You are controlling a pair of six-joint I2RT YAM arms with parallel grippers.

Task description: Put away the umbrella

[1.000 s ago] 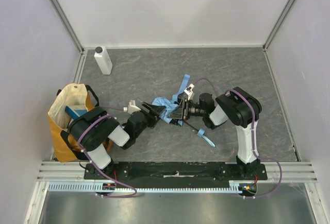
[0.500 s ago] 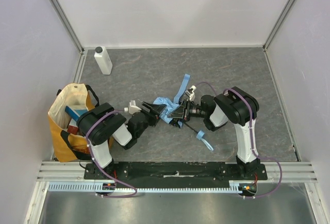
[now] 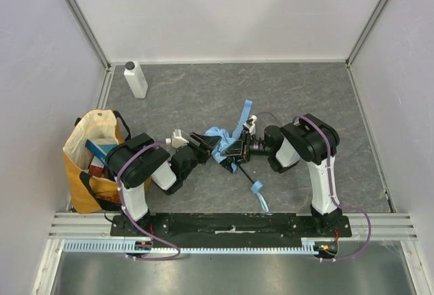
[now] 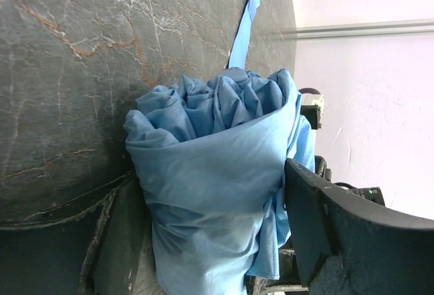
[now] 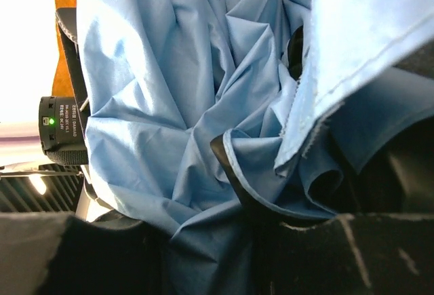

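Top view: the umbrella (image 3: pixel 218 134) lay at mid-table, crumpled, between both arms. A loose blue panel (image 3: pixel 243 113) stuck out toward 1 o'clock. The black shaft (image 3: pixel 245 175) and strap loop (image 3: pixel 260 198) trailed on the table (image 3: pixel 325 98) toward 5 o'clock.

Left gripper (image 3: pixel 205 142): the left wrist view showed its fingers (image 4: pixel 339 234) on either side of the fabric bundle, closing on it. There seemed to be cloth alone between them.

Right gripper (image 3: pixel 229 151): the right wrist view was filled with folds. Fabric ran down between the dark fingers (image 5: pixel 319 254), which looked clamped on it. I could not tell whether a rib was caught too.

The tote bag (image 3: pixel 85 139) stood at 9 o'clock from the umbrella, near the left arm's base, with items already inside. The white bottle (image 3: pixel 135 79) stood well apart at 11 o'clock.

Risks, as judged:
- Thin cloth could slide out of a fabric-only pinch once lifted, dropping the bundle.
- If the arms pulled apart, the canopy would likely spread rather than gather, or strain a seam.
- The dragging shaft and strap might snag on the bag rim or the arm.
- The bag was soft and partly full, so a push could fold its mouth or tip it.
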